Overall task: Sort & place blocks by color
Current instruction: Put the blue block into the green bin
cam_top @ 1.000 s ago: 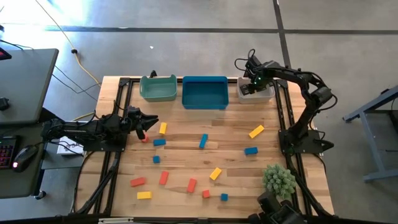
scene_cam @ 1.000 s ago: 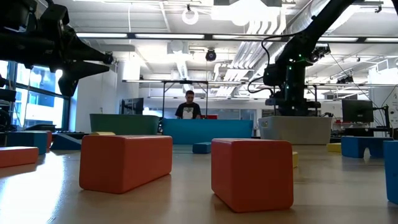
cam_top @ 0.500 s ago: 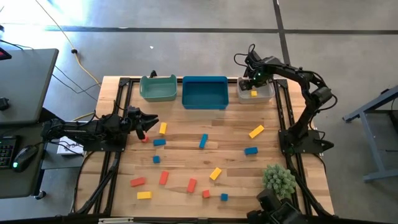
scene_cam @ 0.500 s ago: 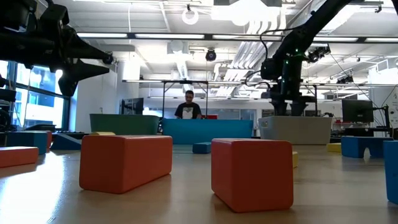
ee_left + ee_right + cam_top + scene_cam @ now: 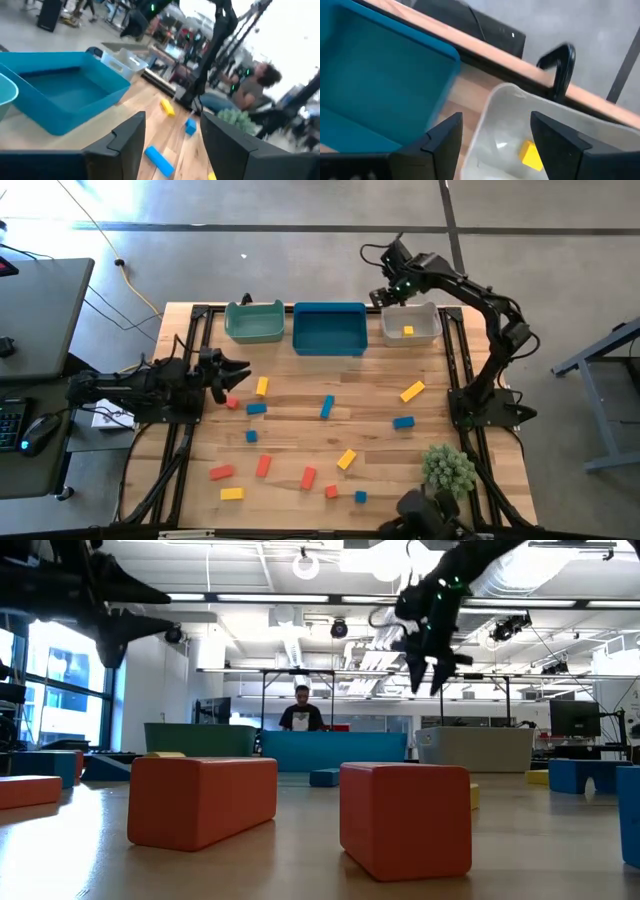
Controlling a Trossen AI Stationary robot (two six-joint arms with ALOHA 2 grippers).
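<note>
Several small red, yellow and blue blocks lie scattered on the wooden table, among them a small red one and a yellow bar just ahead of my left gripper. That gripper hovers open near the table's left edge and holds nothing. My right gripper is open and high above the gap between the blue bin and the grey-white bin. One yellow block lies on the grey-white bin's floor. In the low view the right gripper hangs well above the bins.
The teal bin stands left of the blue bin along the far edge. A spiky green plant sits at the near right corner. Two red blocks lie close to the low camera. A person is beyond the table.
My right gripper has risen out of the grey-white bin and moved toward the table's far left, over the gap beside the blue bin. A yellow block stays on the bin's floor. My left gripper has lifted a little and drawn slightly toward the left edge.
</note>
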